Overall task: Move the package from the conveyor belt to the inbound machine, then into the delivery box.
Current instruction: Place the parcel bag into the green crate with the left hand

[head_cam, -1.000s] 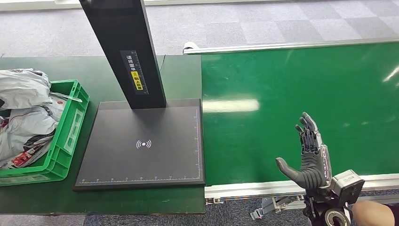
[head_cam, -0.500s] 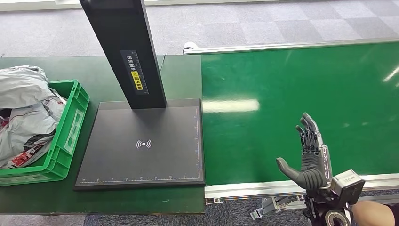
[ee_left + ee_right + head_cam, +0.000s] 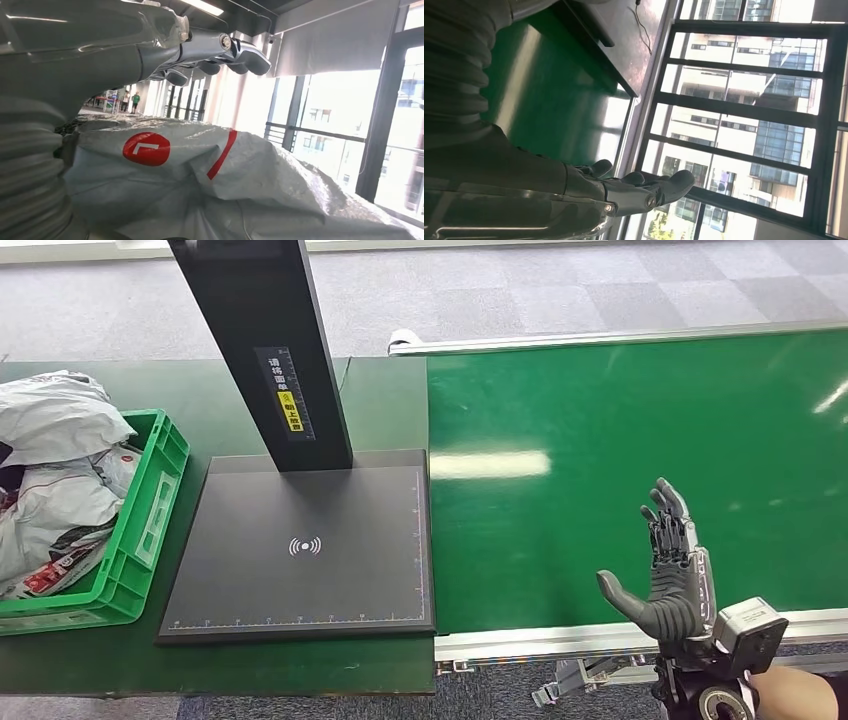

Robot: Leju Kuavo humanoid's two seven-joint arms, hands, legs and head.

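1. Package point(image 3: 225, 190): in the left wrist view you see a grey plastic mailer with a red round logo and a red stripe. It lies directly beneath the left robot hand point(image 3: 200, 50).
2. Check the left robot hand's fingers point(image 3: 242, 50). They are stretched out straight above the package, with a visible gap between them and the crumpled film. The hand is released and grasps nothing.
3. In the head view, locate the package point(image 3: 55, 415) at the top of a heap of grey mailers. The heap rises above the rim of the green delivery box point(image 3: 150, 510) at the left end of the desk point(image 3: 380, 400).
4. Note the inbound machine point(image 3: 300, 540) just beside the delivery box. It is a flat black plate with a white wireless symbol and a black mast point(image 3: 260, 350) at its rear.
5. Locate the right robot hand point(image 3: 672, 575) over the near edge of the green conveyor belt point(image 3: 620, 440), well apart from the package. Its fingers are extended, its thumb is spread to the side, and it is released.
6. Confirm this in the right wrist view, where the right robot hand point(image 3: 624, 192) shows straight fingers with nothing between them.
7. Note a person's hand point(image 3: 790, 695) beside the right wrist.
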